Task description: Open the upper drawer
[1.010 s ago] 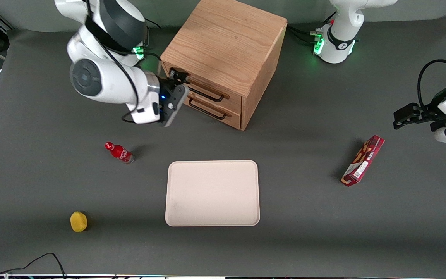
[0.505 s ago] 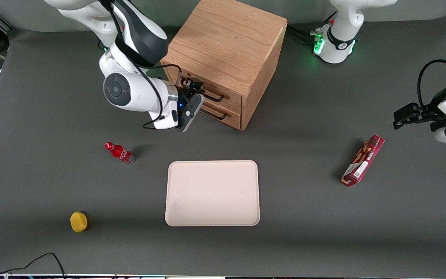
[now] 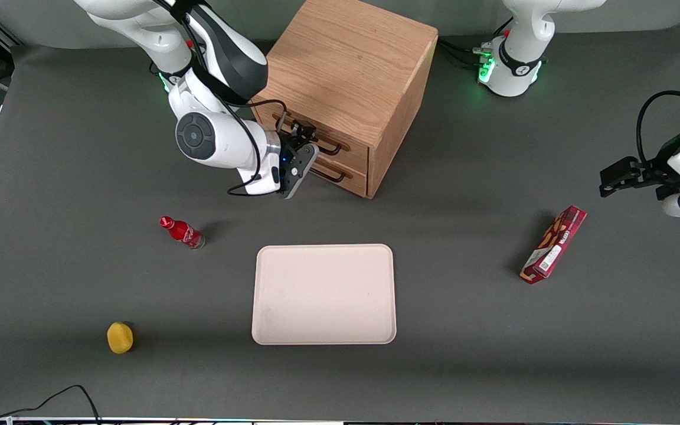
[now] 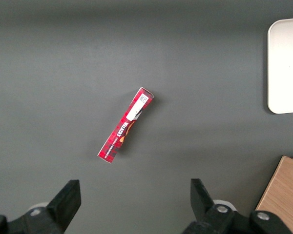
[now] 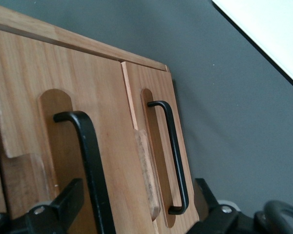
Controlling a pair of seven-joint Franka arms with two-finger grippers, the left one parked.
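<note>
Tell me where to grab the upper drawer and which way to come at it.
Grip the upper drawer by its thin black bar handle, probably near the middle. Come straight at the drawer's front, one finger on either side of the bar: it stands off a recessed slot, leaving room for a finger. The gripper is open, already right in front of that handle.

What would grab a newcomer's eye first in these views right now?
The wooden cabinet stands out first, with the gripper open right at the black handle of the upper drawer, which looks shut. Nearer the front camera lies the pale tray, with a red bottle and a yellow fruit toward the working arm's end.
</note>
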